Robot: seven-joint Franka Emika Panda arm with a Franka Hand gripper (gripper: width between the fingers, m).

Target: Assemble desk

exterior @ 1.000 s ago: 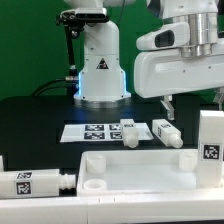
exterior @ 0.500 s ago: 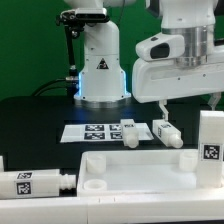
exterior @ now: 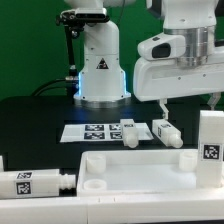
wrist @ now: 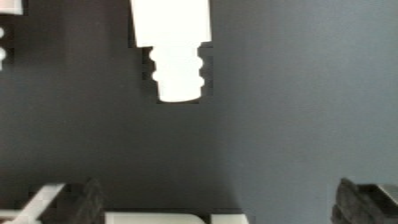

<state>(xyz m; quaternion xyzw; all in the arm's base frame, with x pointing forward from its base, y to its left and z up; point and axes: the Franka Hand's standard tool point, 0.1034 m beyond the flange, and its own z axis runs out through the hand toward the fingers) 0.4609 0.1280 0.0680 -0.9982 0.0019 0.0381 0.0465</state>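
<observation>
Judging from where I stand, the desk is barely started. The tabletop (exterior: 150,170) lies flat at the front, three corner sockets showing bare, and one leg looks fitted. A first leg (exterior: 128,133) and a second leg (exterior: 166,131) rest just beside the marker board (exterior: 92,131). A tagged leg (exterior: 30,183) lies by the tabletop on the exterior view's left, and a tall leg (exterior: 210,145) stands on its right. The gripper (exterior: 193,105) hangs above them, jaws wide apart and holding nothing, with a peg (wrist: 178,85) below it. Three legs remain.
</observation>
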